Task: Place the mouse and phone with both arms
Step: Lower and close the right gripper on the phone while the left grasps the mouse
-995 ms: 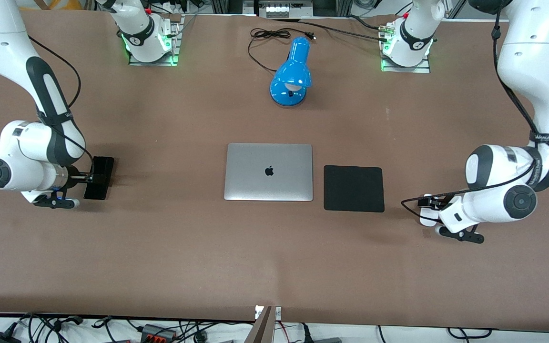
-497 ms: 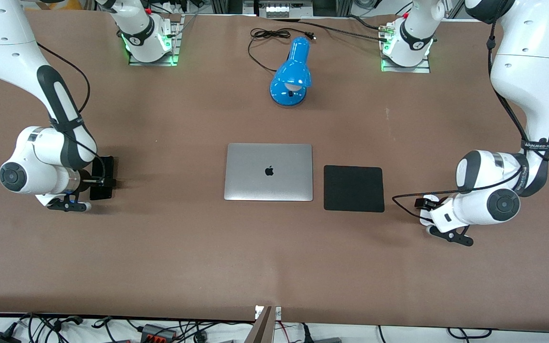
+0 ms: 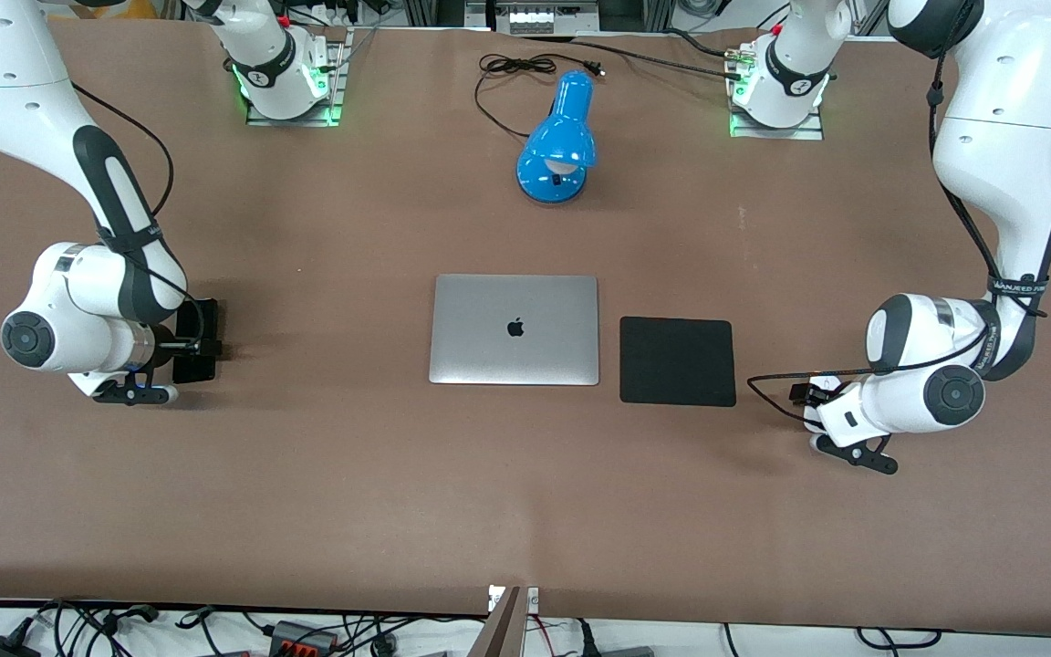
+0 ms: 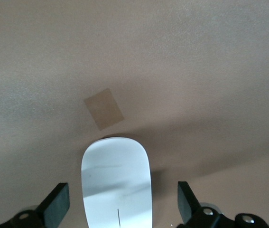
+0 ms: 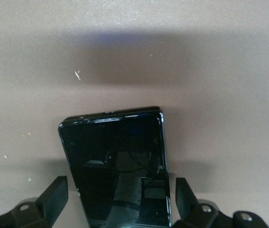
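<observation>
Left end effector point(image 4: 120, 209) straddles the mouse point(image 4: 117, 183), fingers wide; right end effector point(image 5: 120, 206) likewise spread around the phone point(image 5: 117, 166).

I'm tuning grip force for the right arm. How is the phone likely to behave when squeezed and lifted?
The phone looks like a thin rigid slab, so it probably won't bend. Its glossy, reflective face suggests smooth edges that may slip between the right gripper's open fingers. Lying flat on the table, it seems unlikely to roll or tip.
</observation>
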Available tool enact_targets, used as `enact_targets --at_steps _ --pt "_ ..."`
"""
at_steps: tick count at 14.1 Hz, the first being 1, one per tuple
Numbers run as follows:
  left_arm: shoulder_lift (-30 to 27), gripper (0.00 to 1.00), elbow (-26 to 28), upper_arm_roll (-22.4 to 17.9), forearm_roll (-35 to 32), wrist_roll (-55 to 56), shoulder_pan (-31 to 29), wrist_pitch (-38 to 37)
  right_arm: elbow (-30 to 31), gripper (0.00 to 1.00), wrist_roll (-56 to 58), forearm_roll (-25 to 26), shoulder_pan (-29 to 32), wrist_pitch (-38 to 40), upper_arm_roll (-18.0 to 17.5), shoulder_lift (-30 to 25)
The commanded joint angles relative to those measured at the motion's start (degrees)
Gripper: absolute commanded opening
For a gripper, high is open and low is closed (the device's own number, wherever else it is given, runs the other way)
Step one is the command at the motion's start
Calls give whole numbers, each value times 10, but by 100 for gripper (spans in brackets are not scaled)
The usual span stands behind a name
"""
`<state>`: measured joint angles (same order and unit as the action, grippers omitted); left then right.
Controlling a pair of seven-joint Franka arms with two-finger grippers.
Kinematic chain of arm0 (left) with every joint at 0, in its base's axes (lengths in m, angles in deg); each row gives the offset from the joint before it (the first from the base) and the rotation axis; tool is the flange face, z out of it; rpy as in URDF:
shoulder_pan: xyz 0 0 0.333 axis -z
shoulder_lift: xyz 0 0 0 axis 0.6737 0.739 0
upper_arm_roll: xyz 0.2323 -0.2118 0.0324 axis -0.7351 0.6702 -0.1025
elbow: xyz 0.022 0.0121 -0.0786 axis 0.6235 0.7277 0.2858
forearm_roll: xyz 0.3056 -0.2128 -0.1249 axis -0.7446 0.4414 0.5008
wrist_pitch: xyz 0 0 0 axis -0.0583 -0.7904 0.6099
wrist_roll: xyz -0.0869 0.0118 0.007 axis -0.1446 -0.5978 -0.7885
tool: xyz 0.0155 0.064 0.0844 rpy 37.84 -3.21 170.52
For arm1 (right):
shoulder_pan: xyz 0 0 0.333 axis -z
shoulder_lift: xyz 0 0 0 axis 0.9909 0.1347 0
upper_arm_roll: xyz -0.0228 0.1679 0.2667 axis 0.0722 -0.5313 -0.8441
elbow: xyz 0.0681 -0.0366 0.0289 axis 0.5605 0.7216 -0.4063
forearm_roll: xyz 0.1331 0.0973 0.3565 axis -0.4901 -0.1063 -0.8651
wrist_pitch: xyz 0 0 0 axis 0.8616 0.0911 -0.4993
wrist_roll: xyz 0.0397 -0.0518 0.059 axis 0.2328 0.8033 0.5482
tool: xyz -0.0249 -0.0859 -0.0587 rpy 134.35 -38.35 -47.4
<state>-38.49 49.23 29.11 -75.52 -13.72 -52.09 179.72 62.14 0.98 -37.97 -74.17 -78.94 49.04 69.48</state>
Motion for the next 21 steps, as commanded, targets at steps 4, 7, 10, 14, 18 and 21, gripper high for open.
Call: enact_targets --at_steps 4,7,10,14,18,21 --pt "11 100 -15 2 -15 -9 -4 -1 -4 100 16 28 -8 1 -1 6" --pt "16 100 -15 2 -15 -9 -5 0 -4 100 10 28 -8 1 -1 10" --pt "17 100 -15 2 -14 -8 -5 0 -4 100 13 28 -6 2 -1 11" --pt "17 74 -15 2 -11 -8 -7 -1 -5 45 38 28 -4 4 -1 11" --pt "15 44 -22 2 -4 10 -4 -12 -10 26 46 27 -6 15 -3 4" --pt "1 41 -30 5 1 97 26 -80 -48 24 18 16 -18 122 -33 -39"
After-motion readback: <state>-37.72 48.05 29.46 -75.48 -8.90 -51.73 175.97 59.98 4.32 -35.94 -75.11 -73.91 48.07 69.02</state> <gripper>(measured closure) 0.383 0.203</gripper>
